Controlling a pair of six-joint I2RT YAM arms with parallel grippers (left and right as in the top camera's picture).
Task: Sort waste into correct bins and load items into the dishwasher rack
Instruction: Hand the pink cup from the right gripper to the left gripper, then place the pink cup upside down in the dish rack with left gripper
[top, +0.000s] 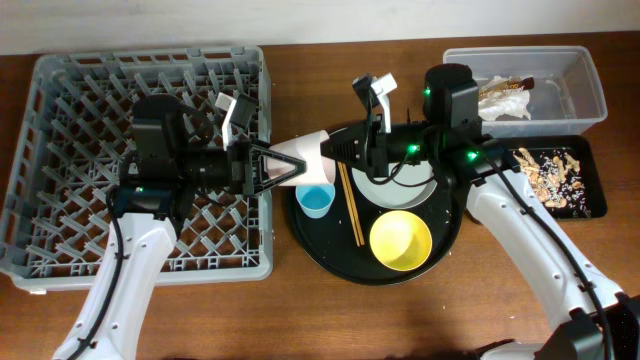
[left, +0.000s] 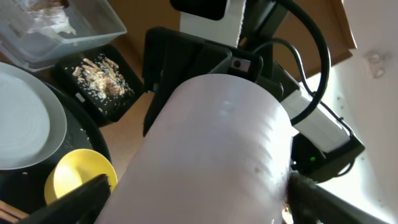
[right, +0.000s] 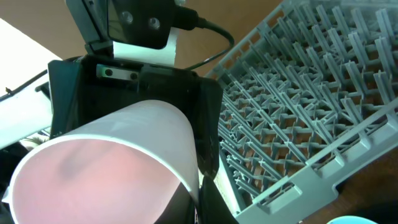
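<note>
The small pink cup (top: 300, 160) hangs in the air on its side between both grippers, just right of the grey dishwasher rack (top: 60, 90). My right gripper (top: 332, 150) is shut on its rim; the right wrist view shows the cup's mouth (right: 106, 180) with a finger (right: 199, 193) on its wall. My left gripper (top: 285, 166) straddles the cup's body (left: 211, 155), still open, a finger on each side. The light-blue cup (top: 316, 200), chopsticks (top: 351, 205), yellow bowl (top: 401, 241) and white plate (top: 395, 190) lie on the round black tray (top: 330, 250).
The clear tub (top: 590, 95) at the back right holds the napkin and wrapper (top: 505, 100). The shallow black tray (top: 597, 190) in front of it holds food scraps (top: 545, 175). The rack's pegs (right: 311, 93) show close by in the right wrist view.
</note>
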